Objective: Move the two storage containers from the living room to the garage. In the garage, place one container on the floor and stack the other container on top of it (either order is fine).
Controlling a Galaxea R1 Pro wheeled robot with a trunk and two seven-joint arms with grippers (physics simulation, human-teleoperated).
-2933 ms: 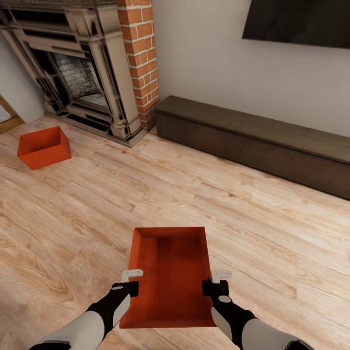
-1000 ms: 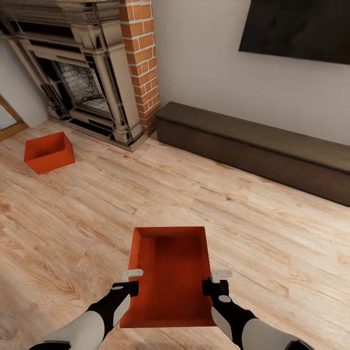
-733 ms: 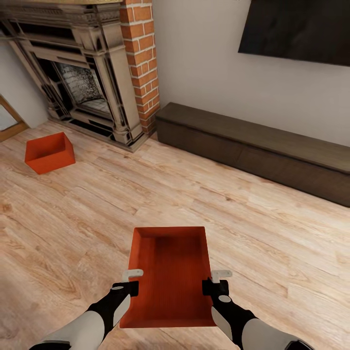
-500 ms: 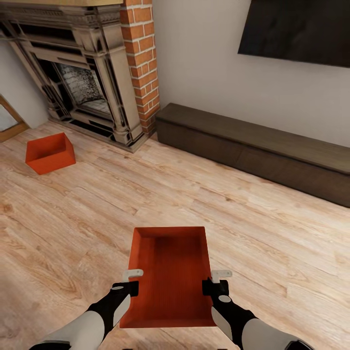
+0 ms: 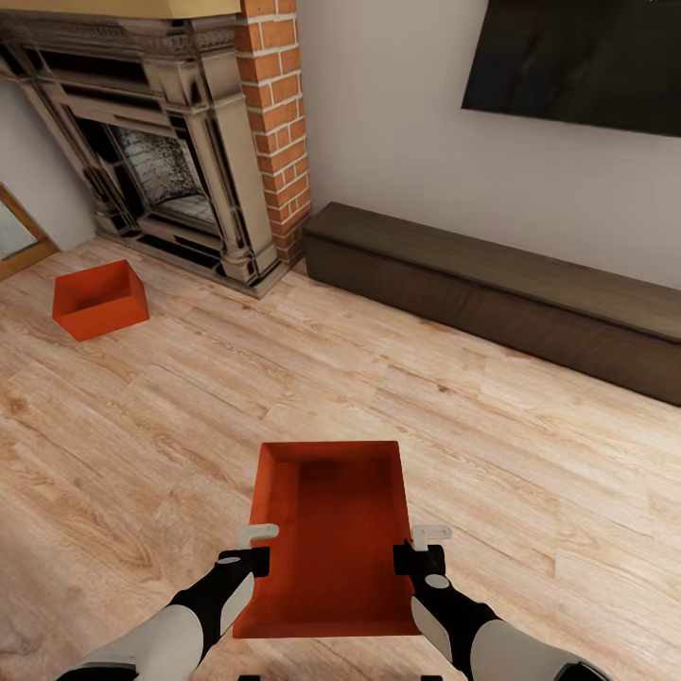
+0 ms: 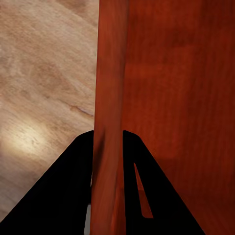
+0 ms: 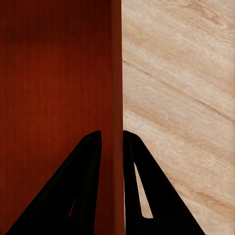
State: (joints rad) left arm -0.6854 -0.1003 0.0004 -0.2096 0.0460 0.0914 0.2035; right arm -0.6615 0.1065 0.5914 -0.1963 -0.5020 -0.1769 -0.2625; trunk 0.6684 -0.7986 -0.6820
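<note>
I hold one orange-red storage container point(image 5: 331, 534) in front of me, above the light wood plank floor of the living room. My left gripper point(image 5: 253, 549) is shut on its left wall point(image 6: 107, 122), one finger inside and one outside. My right gripper point(image 5: 416, 549) is shut on its right wall point(image 7: 115, 98) the same way. The container is open-topped and holds nothing. The other storage container point(image 5: 99, 299) sits on the planks at the far left, in front of the fireplace. The garage is out of view.
An ornate dark fireplace point(image 5: 151, 142) and a red brick chimney point(image 5: 276, 113) stand at the back left. A long low dark-brown bench point(image 5: 501, 293) runs along the white wall under a black TV point(image 5: 577, 61). A wooden frame edge point(image 5: 19, 236) shows at the far left.
The whole view has drifted: the room's features slid slightly down and right, so the camera moved. The held container and both grippers keep the same place in the picture.
</note>
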